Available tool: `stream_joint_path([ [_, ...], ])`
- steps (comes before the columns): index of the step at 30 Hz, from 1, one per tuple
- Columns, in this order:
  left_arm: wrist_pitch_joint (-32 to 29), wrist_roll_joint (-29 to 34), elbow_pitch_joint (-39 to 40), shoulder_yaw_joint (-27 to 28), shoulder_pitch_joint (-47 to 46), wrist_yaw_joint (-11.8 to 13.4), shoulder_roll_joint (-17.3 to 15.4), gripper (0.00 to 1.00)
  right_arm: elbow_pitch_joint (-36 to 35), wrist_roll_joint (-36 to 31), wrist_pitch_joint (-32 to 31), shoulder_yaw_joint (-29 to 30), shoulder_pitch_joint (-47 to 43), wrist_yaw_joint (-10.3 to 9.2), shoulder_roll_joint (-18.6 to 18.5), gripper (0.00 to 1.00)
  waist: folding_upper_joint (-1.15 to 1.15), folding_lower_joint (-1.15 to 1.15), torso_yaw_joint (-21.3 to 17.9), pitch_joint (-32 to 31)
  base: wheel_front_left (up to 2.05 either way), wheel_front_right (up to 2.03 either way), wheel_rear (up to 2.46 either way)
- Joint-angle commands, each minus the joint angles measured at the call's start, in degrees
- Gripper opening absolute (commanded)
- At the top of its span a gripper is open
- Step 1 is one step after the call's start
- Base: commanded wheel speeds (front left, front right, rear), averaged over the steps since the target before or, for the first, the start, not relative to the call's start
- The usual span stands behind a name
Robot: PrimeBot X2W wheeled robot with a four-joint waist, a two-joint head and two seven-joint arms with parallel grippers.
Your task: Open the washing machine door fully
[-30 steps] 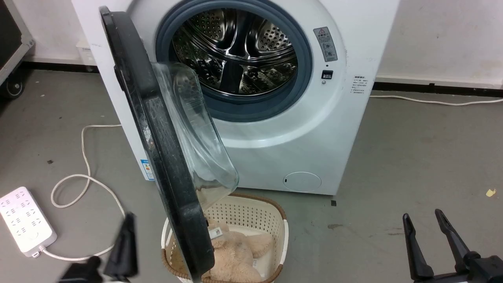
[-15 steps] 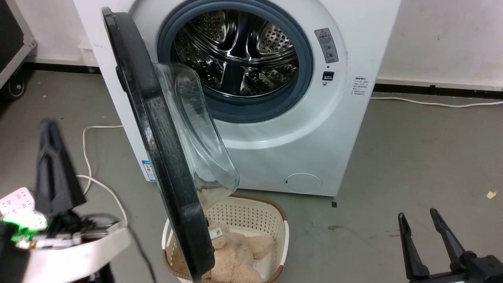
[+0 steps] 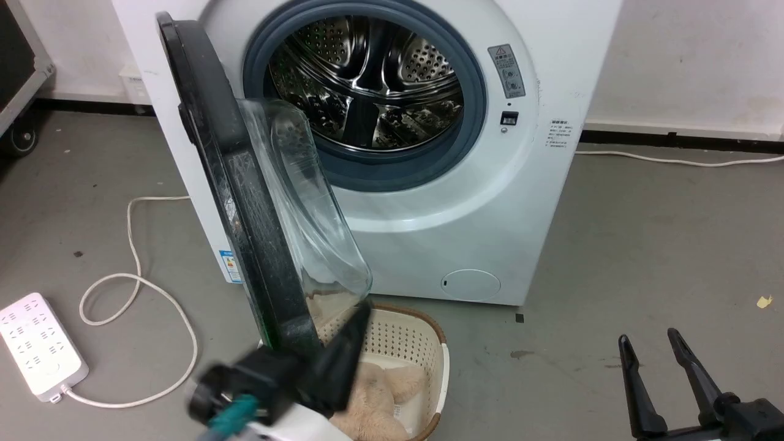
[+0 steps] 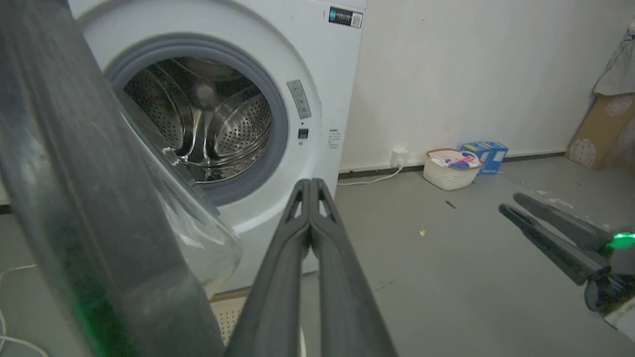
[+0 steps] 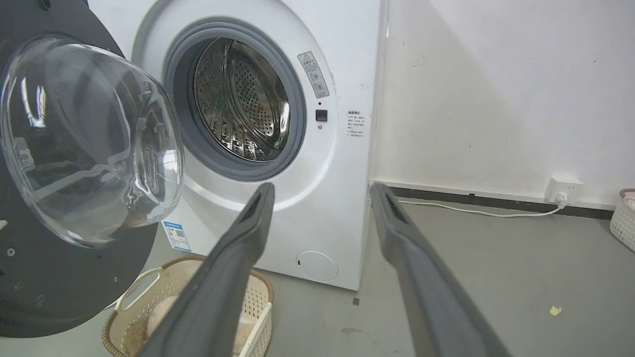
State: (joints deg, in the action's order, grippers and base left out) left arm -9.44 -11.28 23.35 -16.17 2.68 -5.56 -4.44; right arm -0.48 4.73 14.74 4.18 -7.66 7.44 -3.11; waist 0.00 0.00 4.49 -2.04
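Observation:
The washing machine door (image 3: 245,202), a black disc with a bulging clear glass bowl (image 3: 306,208), stands swung out from the white machine (image 3: 429,233), edge-on to the head view. The steel drum (image 3: 367,79) is exposed. My left gripper (image 3: 361,309) is blurred and shut, its fingers pointing up-right just under the glass bowl, on the door's inner side at its lower edge. In the left wrist view the shut left gripper (image 4: 310,184) sits right of the door (image 4: 74,198), a little apart from it. My right gripper (image 3: 658,343) is open and empty low at the right, well away; its own view (image 5: 322,191) faces the machine.
A cream laundry basket (image 3: 422,343) holding a beige plush toy sits on the floor beneath the door. A white power strip (image 3: 37,346) and looped cable (image 3: 131,245) lie at the left. A second basket (image 4: 449,169) and a blue box (image 4: 483,150) stand by the far wall.
My left arm swung from the left, outer side of the door across to its inner side near the basket. The door and right gripper stay about where they were.

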Motion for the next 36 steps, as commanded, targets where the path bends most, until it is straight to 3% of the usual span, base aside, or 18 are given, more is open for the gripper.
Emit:
stream_joint_path([
  [1, -1.80, -1.26, -2.21, -1.28, 1.79, -0.21, -0.03, 0.00, 0.18, 0.57, 0.25, -0.12, 0.98, 0.05, 0.23, 1.00, 0.00, 0.00, -0.03, 0.17, 0.00, 0.00, 0.00],
  [8, -2.68, -1.71, -11.20, -2.06, 3.39, 2.23, 0.42, 0.00, 0.55, 0.94, 0.25, -0.68, 1.28, 0.05, 0.24, 1.00, 0.00, 0.00, -0.39, 0.95, 0.00, 0.00, 0.00],
  [18, 2.23, -1.21, -19.92, 0.89, 1.46, 4.88, 0.14, 0.00, 0.85, 1.44, 0.26, -0.31, 1.10, 0.05, 0.24, 1.00, 0.00, 0.00, 0.78, 1.65, 0.00, 0.00, 0.00],
  [27, 3.20, -2.00, -20.49, 1.21, 1.59, 4.69, -0.63, 0.00, 1.45, 2.19, 0.26, -0.39, 0.27, 0.05, 0.24, 1.00, 0.00, 0.00, 7.77, 0.45, 0.00, 0.00, 0.00],
  [36, 2.90, -3.05, -18.97, 4.47, 3.02, 6.03, -3.00, 0.00, 2.26, 3.03, 0.26, -1.90, 0.16, 0.05, 0.24, 1.00, 0.00, 0.00, 14.31, -0.16, 0.00, 0.00, 0.00],
])
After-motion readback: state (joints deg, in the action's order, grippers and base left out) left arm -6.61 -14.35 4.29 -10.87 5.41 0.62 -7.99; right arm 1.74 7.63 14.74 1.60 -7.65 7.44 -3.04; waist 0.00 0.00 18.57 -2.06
